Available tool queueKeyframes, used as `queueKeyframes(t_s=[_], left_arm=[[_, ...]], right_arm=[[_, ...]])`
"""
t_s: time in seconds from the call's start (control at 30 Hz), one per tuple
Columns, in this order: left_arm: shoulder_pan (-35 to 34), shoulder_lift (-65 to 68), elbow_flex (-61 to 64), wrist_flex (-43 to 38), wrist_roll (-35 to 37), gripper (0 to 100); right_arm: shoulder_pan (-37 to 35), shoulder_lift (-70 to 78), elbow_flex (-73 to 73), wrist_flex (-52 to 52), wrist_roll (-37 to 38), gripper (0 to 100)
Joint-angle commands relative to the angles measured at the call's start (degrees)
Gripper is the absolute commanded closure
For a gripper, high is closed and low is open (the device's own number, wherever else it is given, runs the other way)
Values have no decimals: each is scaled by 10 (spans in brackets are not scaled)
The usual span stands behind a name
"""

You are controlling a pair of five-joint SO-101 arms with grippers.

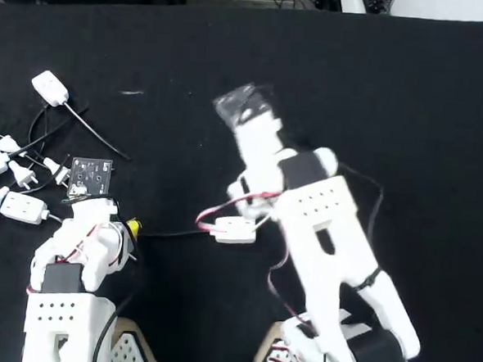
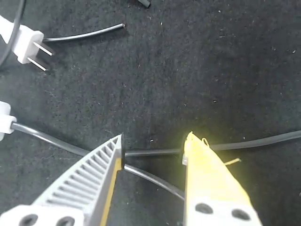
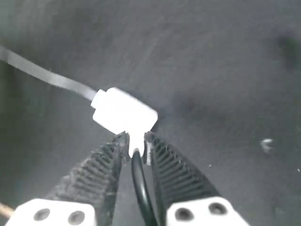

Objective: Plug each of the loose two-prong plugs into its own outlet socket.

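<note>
My right gripper [image 3: 136,146] is shut on the narrow neck of a white plug [image 3: 124,115]. The plug's black cable runs back between the fingers, and a second cable leaves its far side. In the high view this white piece [image 1: 234,230] hangs under the right arm at the table's middle. My left gripper [image 2: 153,150] is open just above two black cables [image 2: 150,176] on the cloth, with nothing between its fingers. A loose two-prong plug [image 2: 28,44] lies beyond it. Several white sockets [image 1: 22,207] and plugs [image 1: 20,174] lie tangled at the table's left edge, and another socket [image 1: 50,87] lies farther back.
A black cloth [image 1: 394,100] covers the table. A black cable [image 1: 177,233] runs from the left gripper's yellow tip [image 1: 132,223] to the white piece. A cut cable end [image 2: 123,26] lies loose.
</note>
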Motion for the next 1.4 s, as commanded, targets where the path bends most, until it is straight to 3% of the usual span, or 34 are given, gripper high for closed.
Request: queueKeyframes(t_s=[0.0,0.33,0.53,0.67,1.37], left_arm=[[4,-4,-9,2,4,780],[4,-4,-9,1,4,780],[4,-4,-9,1,4,780],[4,-4,-9,1,4,780],[4,-4,-7,0,4,780]], right_arm=[[-63,-29,44,18,68,988],[-61,-26,96,27,142,988],[20,-25,102,-12,155,988],[54,-25,102,-32,155,988],[54,-25,91,-91,114,988]])
